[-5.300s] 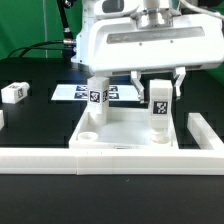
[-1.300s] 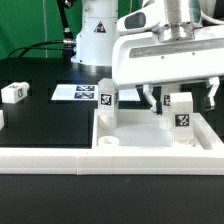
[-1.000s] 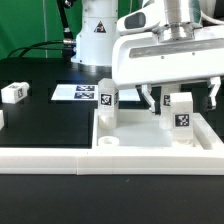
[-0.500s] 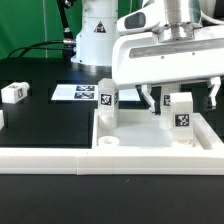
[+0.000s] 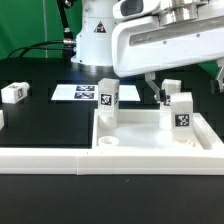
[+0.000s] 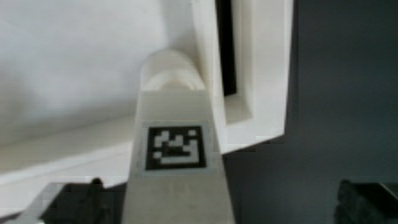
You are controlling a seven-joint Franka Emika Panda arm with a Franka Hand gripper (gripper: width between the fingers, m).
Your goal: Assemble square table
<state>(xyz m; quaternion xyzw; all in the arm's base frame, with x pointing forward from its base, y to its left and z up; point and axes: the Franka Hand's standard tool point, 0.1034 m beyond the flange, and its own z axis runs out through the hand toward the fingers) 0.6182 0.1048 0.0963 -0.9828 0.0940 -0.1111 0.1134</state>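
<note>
The square table's white slab point(image 5: 150, 140) lies rim-up at the exterior view's right, behind the front bar. Two tagged white legs stand upright in its back corners: one point(image 5: 107, 100) toward the left, one point(image 5: 181, 108) toward the right. My gripper point(image 5: 188, 84) hangs open just above the right-hand leg, its dark fingers point(image 5: 159, 91) apart and touching nothing. In the wrist view that leg point(image 6: 178, 140) rises between the spread fingertips point(image 6: 71, 200) toward the open gripper point(image 6: 217, 206), with the slab point(image 6: 71, 80) below it. A loose leg point(image 5: 14, 92) lies far left on the black table.
A long white border bar point(image 5: 60, 157) runs along the front, with a side bar point(image 5: 214, 128) at the right. The marker board point(image 5: 82, 93) lies flat behind the slab. The arm's white base point(image 5: 95, 35) stands at the back. A small white part point(image 5: 2, 118) shows at the left edge.
My gripper has moved sideways and slightly up from around the right-hand leg, opening wider. The leg stays standing on the slab; the slab and its standing legs slid right, up to the side bar.
</note>
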